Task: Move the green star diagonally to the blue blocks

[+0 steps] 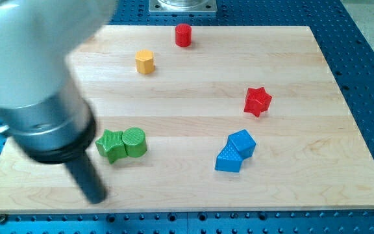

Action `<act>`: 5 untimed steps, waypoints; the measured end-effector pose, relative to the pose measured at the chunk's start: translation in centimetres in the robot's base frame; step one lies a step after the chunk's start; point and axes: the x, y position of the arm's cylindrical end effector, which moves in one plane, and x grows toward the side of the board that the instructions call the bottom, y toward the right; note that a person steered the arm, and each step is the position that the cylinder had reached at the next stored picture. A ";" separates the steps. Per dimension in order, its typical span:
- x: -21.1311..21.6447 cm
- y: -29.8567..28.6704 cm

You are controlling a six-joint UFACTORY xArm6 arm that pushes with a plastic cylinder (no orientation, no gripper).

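Wooden board [174,71] with coloured blocks; my tip [96,195] rests near the view's bottom left.

The rod is bare, with nothing that opens or closes. My tip sits just below and left of the green star [111,145], apart from it. The star touches a green cylinder [135,142] on its right. Two blue blocks [236,151], touching each other, lie well to the view's right. A red star [258,101], yellow block [145,62] and red cylinder [184,34] sit higher up.
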 end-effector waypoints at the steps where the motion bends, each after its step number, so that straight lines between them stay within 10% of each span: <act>1: -5.0 1.3; 3: -5.0 -9.4; 5: -13.3 4.2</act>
